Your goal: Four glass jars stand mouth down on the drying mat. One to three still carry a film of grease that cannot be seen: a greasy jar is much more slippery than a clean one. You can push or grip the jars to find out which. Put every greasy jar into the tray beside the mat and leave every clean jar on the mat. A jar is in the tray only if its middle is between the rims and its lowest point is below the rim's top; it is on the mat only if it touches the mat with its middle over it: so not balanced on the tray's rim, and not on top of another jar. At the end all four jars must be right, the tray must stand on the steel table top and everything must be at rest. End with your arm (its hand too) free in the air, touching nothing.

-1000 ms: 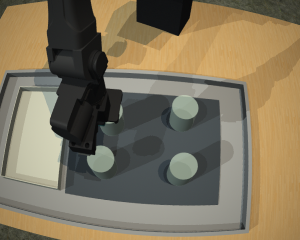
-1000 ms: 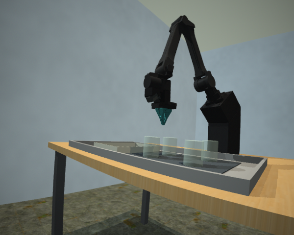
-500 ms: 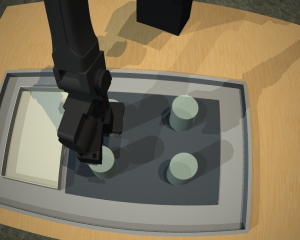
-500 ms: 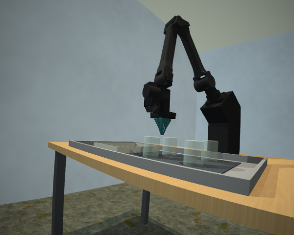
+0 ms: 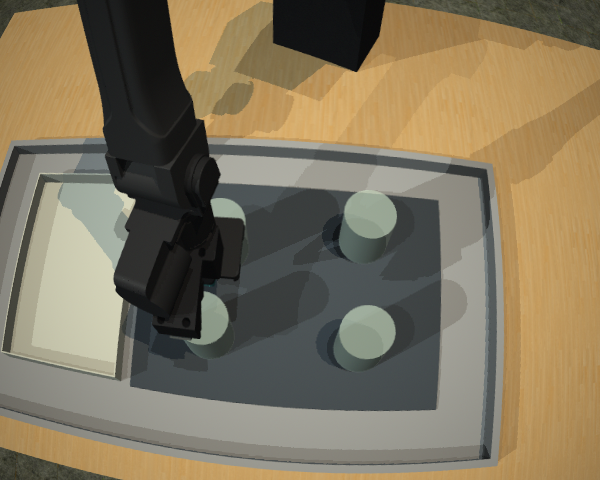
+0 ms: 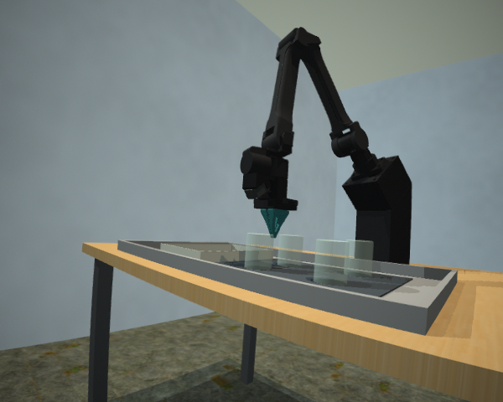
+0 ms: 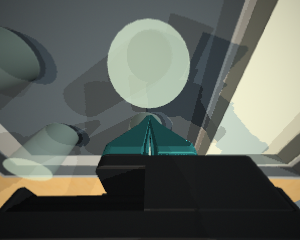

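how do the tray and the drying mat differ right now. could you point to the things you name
The tray (image 5: 118, 361) is pale cream, while the drying mat (image 5: 290, 382) is dark grey. The tray has raised rims, whereas the mat lies flat with none. The tray holds no jar; the mat carries all four glass jars. Both are four-sided and lie inside the same grey-walled steel top (image 5: 290, 439).
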{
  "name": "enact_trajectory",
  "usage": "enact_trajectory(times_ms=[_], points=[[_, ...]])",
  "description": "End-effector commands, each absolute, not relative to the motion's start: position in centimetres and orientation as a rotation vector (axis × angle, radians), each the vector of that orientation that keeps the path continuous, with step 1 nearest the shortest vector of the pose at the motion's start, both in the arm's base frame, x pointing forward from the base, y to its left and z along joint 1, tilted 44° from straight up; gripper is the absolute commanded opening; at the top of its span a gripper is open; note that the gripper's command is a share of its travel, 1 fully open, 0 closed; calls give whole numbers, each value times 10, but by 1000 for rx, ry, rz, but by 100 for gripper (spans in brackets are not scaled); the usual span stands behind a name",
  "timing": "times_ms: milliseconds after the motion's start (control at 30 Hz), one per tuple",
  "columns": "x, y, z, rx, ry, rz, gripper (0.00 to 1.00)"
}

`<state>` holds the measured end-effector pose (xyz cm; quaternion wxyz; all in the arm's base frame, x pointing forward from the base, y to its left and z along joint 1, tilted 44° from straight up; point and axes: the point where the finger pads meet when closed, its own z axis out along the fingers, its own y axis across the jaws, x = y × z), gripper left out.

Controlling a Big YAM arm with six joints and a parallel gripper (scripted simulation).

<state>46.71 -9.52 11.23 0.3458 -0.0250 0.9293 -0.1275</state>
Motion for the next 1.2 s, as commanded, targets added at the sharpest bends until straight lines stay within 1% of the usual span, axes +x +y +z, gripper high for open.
enact_trajectory(times_ms=[0, 1167], points=[[473, -104, 103, -63, 2409, -340, 0], [468, -104, 93, -63, 2409, -340, 0]])
